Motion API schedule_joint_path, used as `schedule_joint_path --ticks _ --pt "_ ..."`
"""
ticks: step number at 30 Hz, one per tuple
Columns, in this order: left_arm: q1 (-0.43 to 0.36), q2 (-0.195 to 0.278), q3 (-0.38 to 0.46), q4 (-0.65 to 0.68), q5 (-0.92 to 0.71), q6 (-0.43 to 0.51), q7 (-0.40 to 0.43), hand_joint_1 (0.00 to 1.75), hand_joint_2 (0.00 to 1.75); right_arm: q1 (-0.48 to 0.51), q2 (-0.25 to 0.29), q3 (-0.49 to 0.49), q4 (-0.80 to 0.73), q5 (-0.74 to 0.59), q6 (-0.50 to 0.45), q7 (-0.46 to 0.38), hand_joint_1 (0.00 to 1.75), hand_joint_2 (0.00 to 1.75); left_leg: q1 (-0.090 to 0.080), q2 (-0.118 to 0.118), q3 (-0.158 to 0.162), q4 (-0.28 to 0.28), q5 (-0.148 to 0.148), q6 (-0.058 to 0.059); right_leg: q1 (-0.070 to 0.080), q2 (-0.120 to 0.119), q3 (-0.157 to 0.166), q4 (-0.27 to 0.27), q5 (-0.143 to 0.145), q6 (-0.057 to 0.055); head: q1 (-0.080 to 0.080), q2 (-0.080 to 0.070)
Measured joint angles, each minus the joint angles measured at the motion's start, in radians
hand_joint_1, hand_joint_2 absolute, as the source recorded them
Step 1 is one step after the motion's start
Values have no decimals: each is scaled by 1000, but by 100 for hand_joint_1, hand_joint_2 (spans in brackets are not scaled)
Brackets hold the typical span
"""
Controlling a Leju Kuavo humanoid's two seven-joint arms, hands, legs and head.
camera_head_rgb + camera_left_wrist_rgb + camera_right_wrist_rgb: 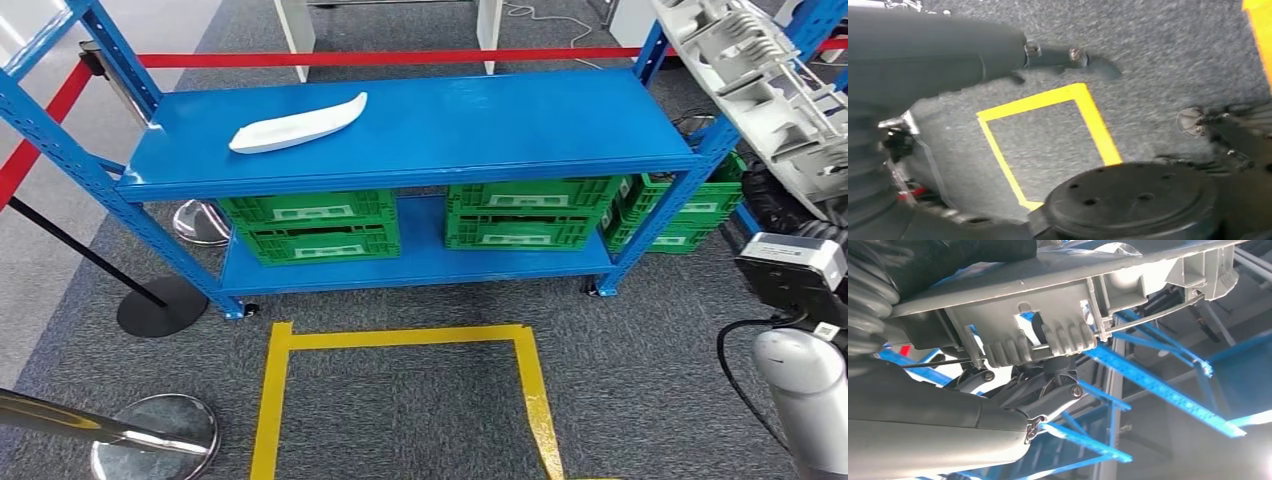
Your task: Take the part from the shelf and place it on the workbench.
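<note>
The grey ribbed part (770,90) sits at two o'clock in the head view, gripped by the right hand (1048,385); a white part (298,125) lies on the blue shelf (480,140) at eleven. Left hand (1058,55): grip unclear.

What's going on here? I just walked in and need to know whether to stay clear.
The robot stands facing a blue shelf. Its right hand holds a large grey ribbed part, raised at the shelf's right end. A second, white part lies on the top shelf. The left hand hangs over the carpet, holding nothing.

A white part (300,125) lies on the blue shelf (480,130).
</note>
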Motion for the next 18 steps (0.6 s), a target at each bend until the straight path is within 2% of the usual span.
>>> schedule_joint_path --ticks 2,3,4,5,6,7,8,9,10,11,12,14,15,16,17,18 --pt "4 2 0 1 0 2 0 0 175 1 0 -1 2 -5 0 0 175 175 0 -1 -9 0 15 -8 -1 -2 -14 -10 5 -16 0 0" --pt "6 3 0 1 0 3 0 0 175 0 0 -1 3 -8 0 1 175 175 1 -2 -15 6 3 -14 -2 -3 -22 -10 15 -25 0 0" --pt "8 3 0 1 0 4 0 0 175 0 -1 -1 4 -10 0 1 175 175 3 -3 -23 27 -29 -20 -4 -5 -32 -10 26 -34 -1 0" --pt "9 3 0 1 0 4 0 0 175 -1 -1 -1 4 -13 0 2 175 175 6 -3 -34 69 -78 -27 -6 -6 -42 -10 39 -40 -2 0" --pt "10 2 0 1 0 6 0 0 175 -1 -1 -1 5 -16 0 3 175 175 9 -3 -45 129 -134 -34 -5 -5 -54 -10 51 -43 -4 0" --pt "10 2 0 1 1 7 0 0 175 -1 -1 -1 6 -19 0 4 175 175 12 -3 -55 197 -179 -38 -5 -5 -69 -9 62 -44 -5 0" --pt "9 1 0 1 1 9 0 0 175 -1 -2 -1 7 -22 0 4 175 175 15 -3 -58 254 -202 -41 -5 -5 -84 -7 73 -44 -5 0" --pt "9 0 0 1 2 10 0 0 175 -1 -2 -1 8 -26 0 4 175 175 16 -3 -50 285 -199 -42 -4 -5 -100 -4 83 -43 -6 0" --pt "8 -1 0 1 4 12 0 0 175 -1 -2 -1 9 -29 0 4 175 175 17 -3 -27 281 -179 -40 -3 -6 -114 -2 93 -42 -6 0" --pt "7 -1 0 1 6 13 0 0 175 -1 -2 -1 11 -34 0 3 175 175 17 -3 12 241 -151 -36 -2 -6 -127 0 102 -41 -6 0" --pt "6 0 0 1 7 15 0 0 175 -1 -2 -1 11 -37 0 3 175 175 15 -5 64 174 -131 -29 -2 -6 -137 1 111 -39 -6 0" --pt "5 3 0 1 9 17 0 0 175 -2 -3 -1 12 -42 0 1 175 175 10 -7 164 23 -134 -14 0 -6 -150 1 127 -30 -5 0" --pt "5 5 0 1 9 18 0 0 175 -2 -3 -1 12 -42 0 0 175 175 7 -7 192 -23 -144 -9 -1 -7 -153 0 135 -23 -5 0" --pt "5 7 0 1 9 18 0 0 175 -3 -3 -1 12 -43 0 -1 175 175 4 -7 203 -47 -147 -5 -3 -7 -155 -3 146 -15 -5 0" --pt "5 7 0 1 9 18 0 0 175 -3 -4 -1 12 -43 0 -1 175 175 3 -7 198 -56 -138 -1 -5 -8 -158 -8 154 -8 -5 0" --pt "5 7 0 1 9 18 0 0 175 -4 -6 -1 13 -44 0 -1 175 175 3 -5 191 -62 -125 4 -5 -7 -163 -7 149 -3 -5 0"
